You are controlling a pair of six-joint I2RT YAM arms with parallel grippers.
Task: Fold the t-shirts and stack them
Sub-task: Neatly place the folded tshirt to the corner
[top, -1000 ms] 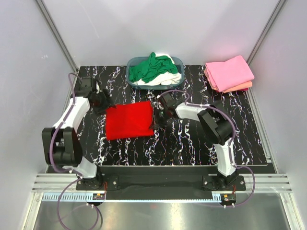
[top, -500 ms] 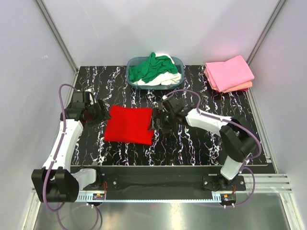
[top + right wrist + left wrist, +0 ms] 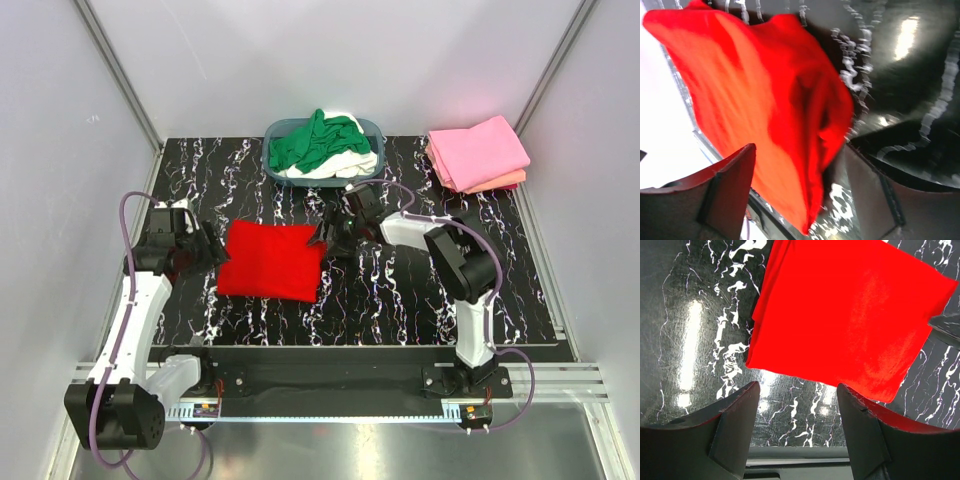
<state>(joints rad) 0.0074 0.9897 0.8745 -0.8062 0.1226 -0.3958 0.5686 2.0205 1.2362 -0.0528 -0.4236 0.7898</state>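
Top view: the folded red shirt lies flat on the table, between the left gripper and the right gripper. Left wrist: fingers apart, just short of the shirt's edge. Right wrist: fingers apart, a blurred shirt corner between them.

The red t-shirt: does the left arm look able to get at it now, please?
Probably yes: the left pincer is open and faces the edge of the red t-shirt, with only bare table between.
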